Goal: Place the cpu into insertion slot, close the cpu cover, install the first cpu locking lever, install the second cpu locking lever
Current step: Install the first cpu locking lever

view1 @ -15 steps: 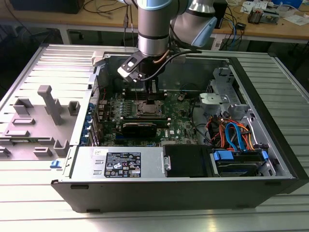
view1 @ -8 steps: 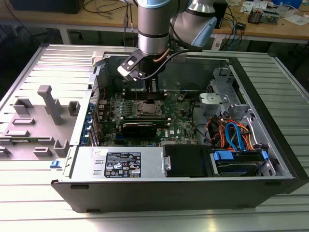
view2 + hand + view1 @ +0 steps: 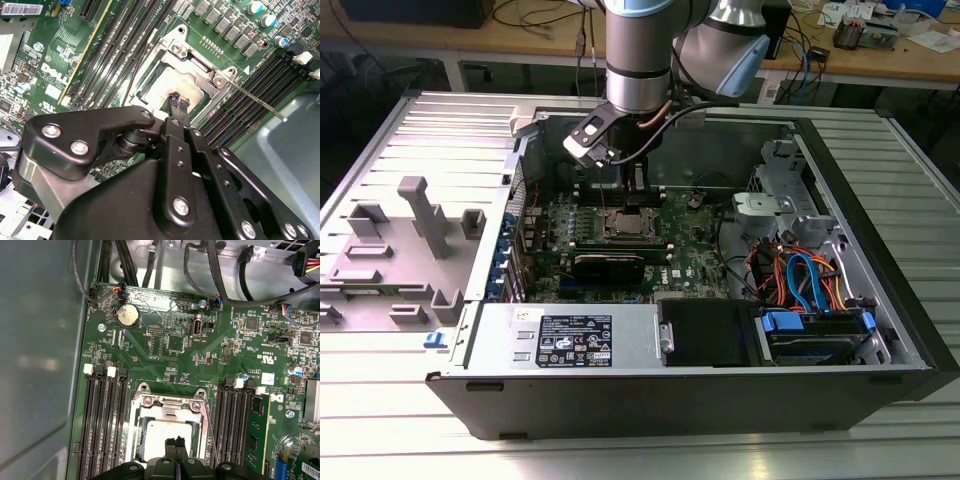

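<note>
In both wrist views the cpu point(image 3: 172, 85) point(image 3: 157, 432) lies flat in the insertion slot point(image 3: 628, 226), its silver top showing through the window of the cpu cover point(image 3: 200, 67) point(image 3: 170, 402). The cover lies down over the chip. My gripper point(image 3: 178, 100) point(image 3: 175, 442) point(image 3: 638, 200) hangs just above the chip's edge, its two black fingertips point(image 3: 170, 444) pressed together with nothing between them. A thin metal locking lever point(image 3: 257, 102) sticks out from the socket's corner, free over the memory slots. Whether the tips touch the cpu I cannot tell.
The green motherboard point(image 3: 695, 240) lies inside an open black computer case point(image 3: 880, 250). Long black memory slots point(image 3: 102, 415) flank the socket on both sides. Cable bundles point(image 3: 800, 275) and a drive cage point(image 3: 775, 205) fill the exterior view's right. A grey fixture tray point(image 3: 400, 250) sits outside the case.
</note>
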Motion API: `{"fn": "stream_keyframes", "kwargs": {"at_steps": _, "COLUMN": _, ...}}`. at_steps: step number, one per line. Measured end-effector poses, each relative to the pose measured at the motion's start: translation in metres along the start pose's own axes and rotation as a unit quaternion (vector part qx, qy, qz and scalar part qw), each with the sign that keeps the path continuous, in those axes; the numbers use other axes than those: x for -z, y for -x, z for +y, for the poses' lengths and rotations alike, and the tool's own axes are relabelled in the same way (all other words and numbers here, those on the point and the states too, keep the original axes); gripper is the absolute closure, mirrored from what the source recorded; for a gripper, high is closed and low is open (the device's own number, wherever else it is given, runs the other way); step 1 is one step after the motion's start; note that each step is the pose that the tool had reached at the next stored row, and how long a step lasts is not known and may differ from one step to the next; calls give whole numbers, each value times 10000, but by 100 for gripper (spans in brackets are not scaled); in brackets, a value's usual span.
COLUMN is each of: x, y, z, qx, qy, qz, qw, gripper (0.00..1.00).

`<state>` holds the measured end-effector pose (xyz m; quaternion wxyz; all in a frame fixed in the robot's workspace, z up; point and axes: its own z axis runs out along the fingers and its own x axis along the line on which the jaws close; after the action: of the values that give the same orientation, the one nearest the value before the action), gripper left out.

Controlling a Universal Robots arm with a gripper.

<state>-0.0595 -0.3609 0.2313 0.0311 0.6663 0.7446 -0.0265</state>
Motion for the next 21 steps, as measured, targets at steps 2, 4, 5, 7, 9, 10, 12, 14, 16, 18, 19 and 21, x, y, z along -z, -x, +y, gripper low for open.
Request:
{"fn": "stream_keyframes", "kwargs": {"at_steps": 2, "x": 1, "y": 0, "z": 0, "qx": 2, "qy": 0, "qz": 0, "qw": 10000, "gripper": 89}}
{"fn": "stream_keyframes", "kwargs": {"at_steps": 4, "x": 1, "y": 1, "z": 0, "qx": 49, "qy": 4, "qz": 0, "qw": 10000, "gripper": 89}}
{"fn": "stream_keyframes", "kwargs": {"at_steps": 5, "x": 1, "y": 1, "z": 1, "qx": 118, "qy": 10, "qz": 0, "qw": 9999, "gripper": 89}}
{"fn": "stream_keyframes", "kwargs": {"at_steps": 7, "x": 1, "y": 1, "z": 0, "qx": 361, "qy": 30, "qz": 1, "qw": 9993, "gripper": 89}}
{"fn": "stream_keyframes", "kwargs": {"at_steps": 9, "x": 1, "y": 1, "z": 0, "qx": 516, "qy": 42, "qz": 1, "qw": 9987, "gripper": 89}}
{"fn": "stream_keyframes", "kwargs": {"at_steps": 10, "x": 1, "y": 1, "z": 0, "qx": 595, "qy": 49, "qz": 1, "qw": 9982, "gripper": 89}}
{"fn": "stream_keyframes", "kwargs": {"at_steps": 12, "x": 1, "y": 1, "z": 0, "qx": 817, "qy": 67, "qz": 2, "qw": 9966, "gripper": 89}}
{"fn": "stream_keyframes", "kwargs": {"at_steps": 14, "x": 1, "y": 1, "z": 0, "qx": 943, "qy": 77, "qz": 2, "qw": 9955, "gripper": 89}}
{"fn": "stream_keyframes", "kwargs": {"at_steps": 16, "x": 1, "y": 1, "z": 0, "qx": 947, "qy": 78, "qz": 2, "qw": 9955, "gripper": 89}}
{"fn": "stream_keyframes", "kwargs": {"at_steps": 18, "x": 4, "y": 2, "z": 0, "qx": 947, "qy": 77, "qz": 1, "qw": 9955, "gripper": 89}}
{"fn": "stream_keyframes", "kwargs": {"at_steps": 19, "x": 8, "y": 2, "z": 0, "qx": 947, "qy": 76, "qz": 1, "qw": 9955, "gripper": 89}}
{"fn": "stream_keyframes", "kwargs": {"at_steps": 21, "x": 26, "y": 3, "z": 0, "qx": 947, "qy": 77, "qz": 2, "qw": 9955, "gripper": 89}}
